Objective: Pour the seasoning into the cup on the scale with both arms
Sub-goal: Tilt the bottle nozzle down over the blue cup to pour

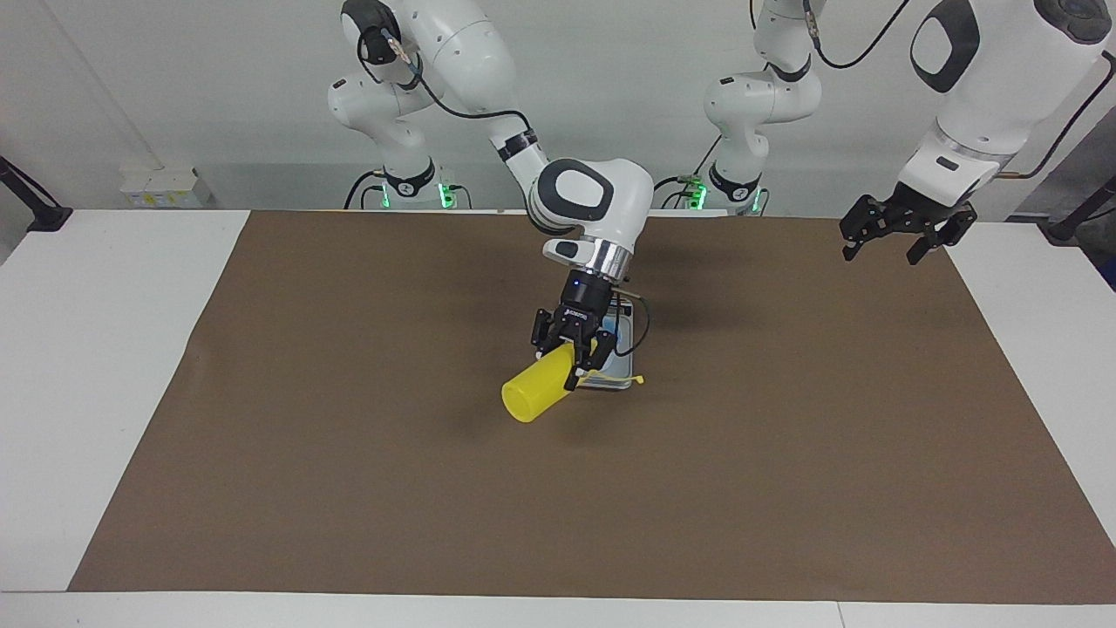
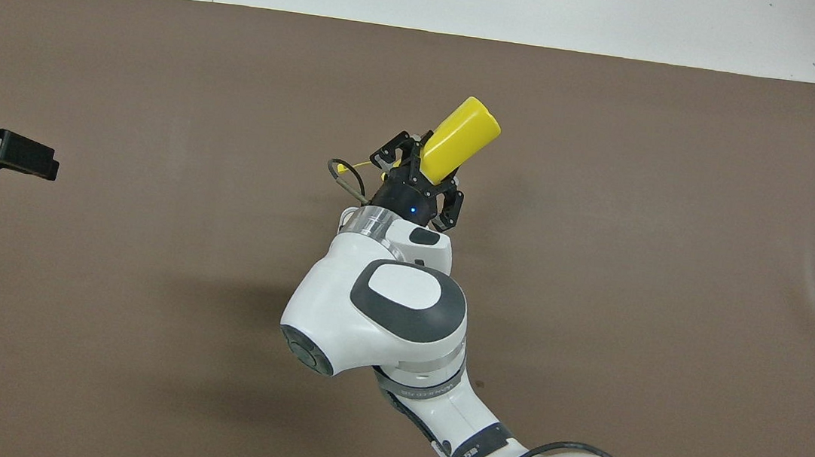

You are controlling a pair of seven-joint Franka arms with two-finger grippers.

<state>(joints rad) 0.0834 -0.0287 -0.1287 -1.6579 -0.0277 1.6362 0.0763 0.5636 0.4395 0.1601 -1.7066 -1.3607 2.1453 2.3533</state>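
Right claw is clamped on the seasoning, a bright yellow, smooth plastic squeeze bottle of rounded cylinder shape. Its black fingers grip the bottle near the nozzle end, and the bottle is tipped steeply: the flat base points out and away from the robots, while the nozzle end sits back inside the claw, above the scale. A thin yellow tether with the cap tip dangles beside the claw, over the scale's edge. In the overhead view the same claw and the seasoning show up against the mat, the bottle's body glossy and unmarked.

The scale is a flat, silver-grey rectangle lying near the middle of the worktop, mostly hidden under the right arm's wrist in the facing view and fully covered in the overhead one. On it a sliver of translucent light blue shows just beside the wrist, the cup, though its shape is too hidden to make out. Whether the nozzle touches the cup cannot be told.

A matte brown mat covers most of the white worktop.

Left claw hangs in the air over the mat's corner at the left arm's end, waiting, its black fingers spread apart and holding nothing.
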